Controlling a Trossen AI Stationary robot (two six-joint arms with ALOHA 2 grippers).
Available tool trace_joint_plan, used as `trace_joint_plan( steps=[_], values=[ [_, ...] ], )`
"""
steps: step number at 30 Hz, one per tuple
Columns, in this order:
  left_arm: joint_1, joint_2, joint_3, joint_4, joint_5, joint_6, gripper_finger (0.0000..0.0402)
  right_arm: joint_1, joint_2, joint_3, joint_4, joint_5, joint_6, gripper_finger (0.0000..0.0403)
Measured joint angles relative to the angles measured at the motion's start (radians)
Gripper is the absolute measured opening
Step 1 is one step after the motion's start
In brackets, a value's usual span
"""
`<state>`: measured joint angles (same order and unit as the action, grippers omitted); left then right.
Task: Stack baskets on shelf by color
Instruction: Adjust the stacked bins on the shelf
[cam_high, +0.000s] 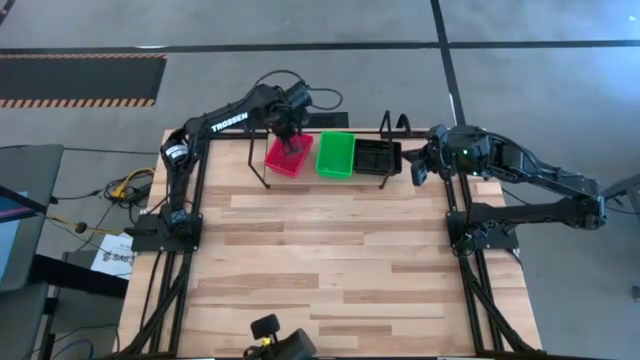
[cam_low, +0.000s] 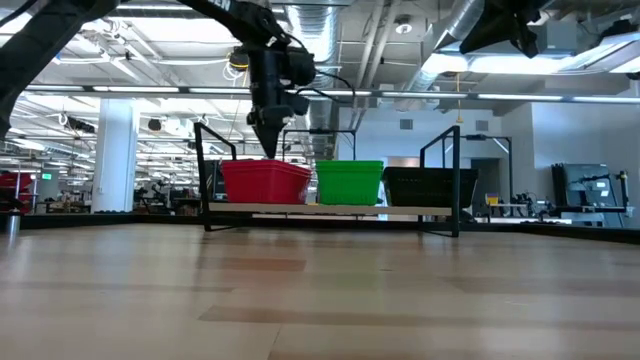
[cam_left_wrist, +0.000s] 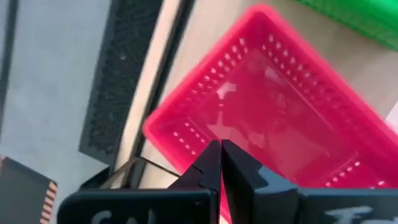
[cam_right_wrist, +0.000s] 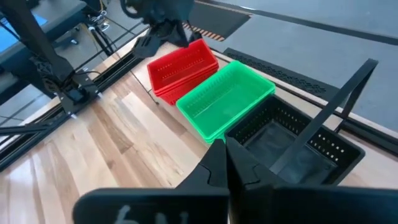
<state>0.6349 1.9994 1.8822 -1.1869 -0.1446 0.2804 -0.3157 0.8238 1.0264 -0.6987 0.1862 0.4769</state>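
Note:
Three stacks of baskets stand side by side on the shelf (cam_high: 325, 180), a narrow wood board between black wire uprights. They are red-pink (cam_high: 288, 155), green (cam_high: 335, 155) and black (cam_high: 377, 157). The top red-pink basket (cam_left_wrist: 273, 118) lies slightly askew on its stack (cam_right_wrist: 180, 71). My left gripper (cam_left_wrist: 221, 148) is shut and points down over the far end of that stack (cam_low: 265, 182); its tips are at rim height in the low view (cam_low: 270, 152). My right gripper (cam_right_wrist: 225, 146) is shut and hovers raised off the shelf's right end (cam_high: 420, 165), just to the right of the black baskets (cam_right_wrist: 292, 146). My left gripper comes from above, pointing down with shut fingers (cam_left_wrist: 211, 165), at the far rim of the top red-pink basket (cam_left_wrist: 186, 134). I cannot tell whether the fingertips touch it. The basket rests on the stack below it.
The wood-plank tabletop (cam_high: 330, 260) stretches from the shelf to the near edge. The black wire uprights (cam_low: 455, 175) rise at both ends of the shelf. The arm bases and their frames (cam_high: 165, 230) stand along the table's left and right sides. A camera mount (cam_high: 270, 335) sits at the near edge.

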Motion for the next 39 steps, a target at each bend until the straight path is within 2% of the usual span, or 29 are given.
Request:
trace_joint_plan(
  steps=[4,7,12,18,23,28,35,37,39],
  values=[
    [0.003,0.0,-0.054,-0.028,0.02,0.012,0.0,0.0,0.0,0.0,0.006,0.021,0.005,0.0001],
    [-0.013,0.0,-0.105,-0.06,0.08,-0.021,0.0,-0.001,0.0,0.0,0.006,0.026,0.015,0.0001],
    [-0.065,0.0,-0.147,-0.117,0.085,-0.07,0.0,-0.001,0.0,0.0,0.005,0.027,0.02,0.0001],
    [-0.135,0.0,-0.164,-0.164,0.123,-0.126,0.0,-0.001,0.0,0.0,0.012,0.027,0.022,0.0001],
    [-0.173,0.0,-0.164,-0.12,0.17,-0.172,0.0,-0.001,0.0,0.0,0.026,0.026,0.022,0.0001],
    [-0.183,0.0,-0.164,-0.086,0.109,-0.164,0.0,-0.001,0.0,0.0,0.024,0.026,0.02,0.0001],
    [-0.172,0.0,-0.118,-0.03,-0.078,-0.189,0.0,-0.001,0.0,0.0,0.021,0.025,0.012,0.0001],
    [-0.172,0.0,-0.075,-0.004,-0.089,-0.18,0.0,-0.001,0.001,0.0,0.021,0.023,0.012,0.0001],
    [-0.172,-0.001,-0.024,0.043,-0.057,-0.16,0.0,-0.001,0.001,0.0,0.021,0.021,0.012,0.0001]
  ],
)
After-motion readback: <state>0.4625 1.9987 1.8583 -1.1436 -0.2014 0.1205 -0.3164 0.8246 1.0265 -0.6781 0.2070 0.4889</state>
